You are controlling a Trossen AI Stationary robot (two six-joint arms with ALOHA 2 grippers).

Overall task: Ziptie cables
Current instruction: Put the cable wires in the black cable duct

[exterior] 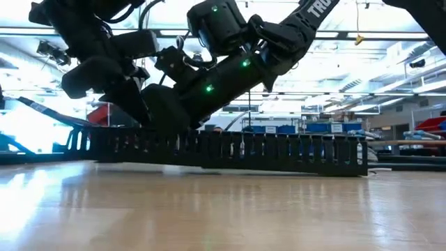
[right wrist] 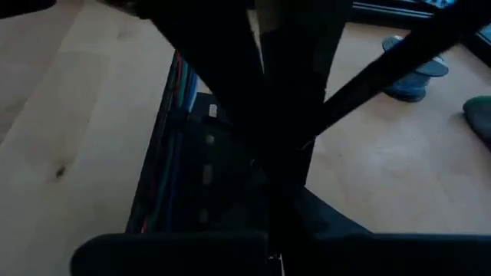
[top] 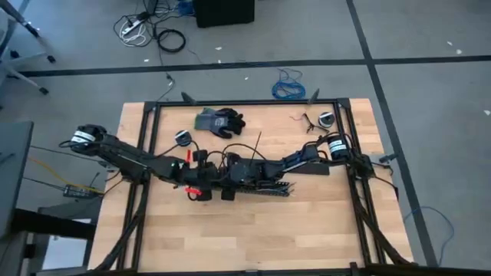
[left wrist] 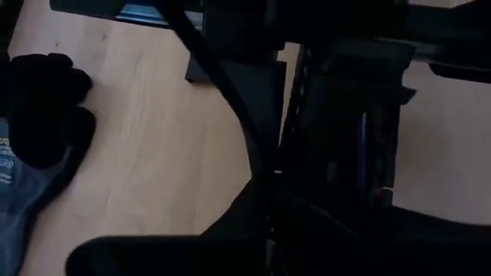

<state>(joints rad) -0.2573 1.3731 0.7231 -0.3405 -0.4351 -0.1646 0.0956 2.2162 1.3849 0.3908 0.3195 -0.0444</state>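
The slotted black cable tray (exterior: 230,152) sits nearest; both grippers crowd over it, can't tell their finger state. Cables (right wrist: 173,84) could snag.

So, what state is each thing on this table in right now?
cables: lying lengthwise inside the channel; no tie visible on them.
black slotted channel: lying along the table, under both arms.
glove: lying loose at the table's far side, untouched.
left claw: low at the channel's left end.
right claw: low beside it, over the channel.
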